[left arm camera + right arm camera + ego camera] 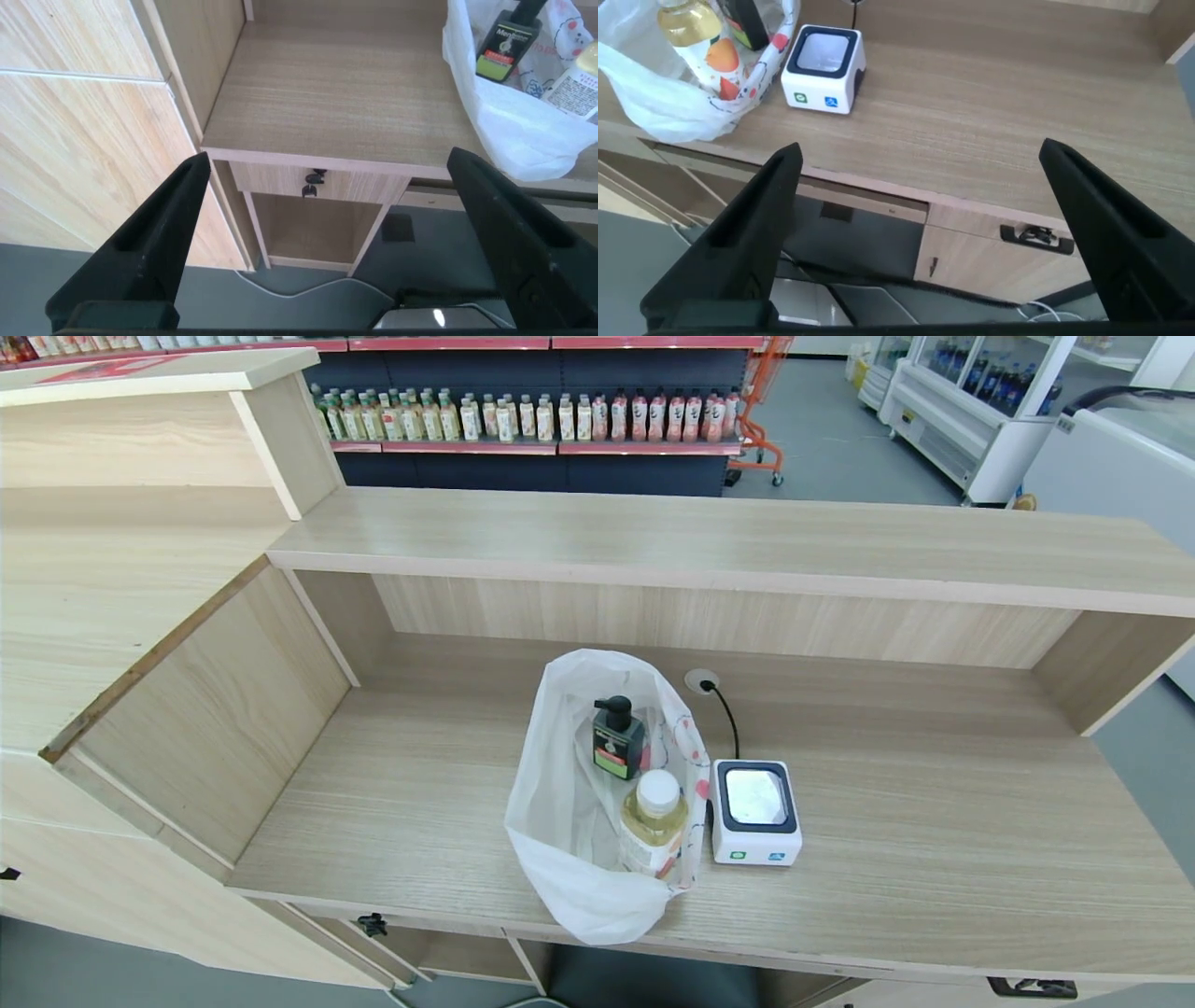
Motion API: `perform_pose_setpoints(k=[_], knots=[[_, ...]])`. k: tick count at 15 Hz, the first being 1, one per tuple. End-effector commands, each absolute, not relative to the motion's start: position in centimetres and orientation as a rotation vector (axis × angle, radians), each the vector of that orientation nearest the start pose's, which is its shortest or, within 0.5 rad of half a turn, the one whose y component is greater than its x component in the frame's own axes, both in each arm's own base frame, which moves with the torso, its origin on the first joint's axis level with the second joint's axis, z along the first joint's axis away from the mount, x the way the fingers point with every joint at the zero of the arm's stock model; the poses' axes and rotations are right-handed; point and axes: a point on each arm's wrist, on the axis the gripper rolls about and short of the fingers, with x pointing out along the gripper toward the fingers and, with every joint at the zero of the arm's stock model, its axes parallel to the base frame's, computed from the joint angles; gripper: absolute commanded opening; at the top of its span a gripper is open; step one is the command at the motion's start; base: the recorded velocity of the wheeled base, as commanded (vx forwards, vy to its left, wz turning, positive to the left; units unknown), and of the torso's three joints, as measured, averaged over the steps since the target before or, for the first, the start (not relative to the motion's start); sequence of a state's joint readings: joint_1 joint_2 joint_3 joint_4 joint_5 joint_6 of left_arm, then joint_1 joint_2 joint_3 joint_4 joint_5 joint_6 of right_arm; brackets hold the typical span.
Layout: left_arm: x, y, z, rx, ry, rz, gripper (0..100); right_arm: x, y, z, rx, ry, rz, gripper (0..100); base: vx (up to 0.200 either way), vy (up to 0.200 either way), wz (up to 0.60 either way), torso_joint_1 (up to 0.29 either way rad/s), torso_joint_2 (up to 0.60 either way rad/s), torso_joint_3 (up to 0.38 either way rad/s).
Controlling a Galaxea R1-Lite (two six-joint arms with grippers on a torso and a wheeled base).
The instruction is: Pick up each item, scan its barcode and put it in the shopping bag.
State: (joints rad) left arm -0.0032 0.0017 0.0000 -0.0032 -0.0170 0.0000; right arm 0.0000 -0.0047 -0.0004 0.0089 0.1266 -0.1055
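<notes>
Your left gripper [327,168] hangs off the near edge of the counter [934,821], facing the counter, to the left of the shopping bag [560,859]. Its fingers are spread wide with nothing between them. Your right gripper [922,154] hangs off the same near edge, to the right of the scanner [754,810]. Its fingers are equally wide and empty. Neither gripper touches anything.

The white shopping bag stands open on the counter near its near edge. Inside it you have a dark pump bottle [617,739] upright on the far side and a white-capped bottle of yellow liquid [653,821] on the near side. The scanner sits just right of the bag, and its black cable [726,714] runs to the far side.
</notes>
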Motion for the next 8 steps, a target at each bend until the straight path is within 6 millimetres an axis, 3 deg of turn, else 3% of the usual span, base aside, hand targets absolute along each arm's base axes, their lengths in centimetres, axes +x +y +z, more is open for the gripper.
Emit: perform_pose_setpoints(k=[1,3,8], knots=[[-2.27,-0.03,7.58,0.002,-0.002,-0.02,100,-2.3,0.29,7.44,-0.105,0.004,0.128,100,0.2,0.0,0.0,-0.002,0.0,-0.002],[-2.27,-0.03,7.58,0.0,-0.002,-0.02,100,-2.3,0.29,7.44,-0.107,0.004,0.128,100,0.2,0.0,0.0,0.012,0.0,0.002],[-2.27,-0.03,7.58,-0.003,-0.002,-0.02,100,-2.3,0.28,7.44,-0.105,0.004,0.126,100,0.0,0.0,0.0,0.0,0.0,0.0]])
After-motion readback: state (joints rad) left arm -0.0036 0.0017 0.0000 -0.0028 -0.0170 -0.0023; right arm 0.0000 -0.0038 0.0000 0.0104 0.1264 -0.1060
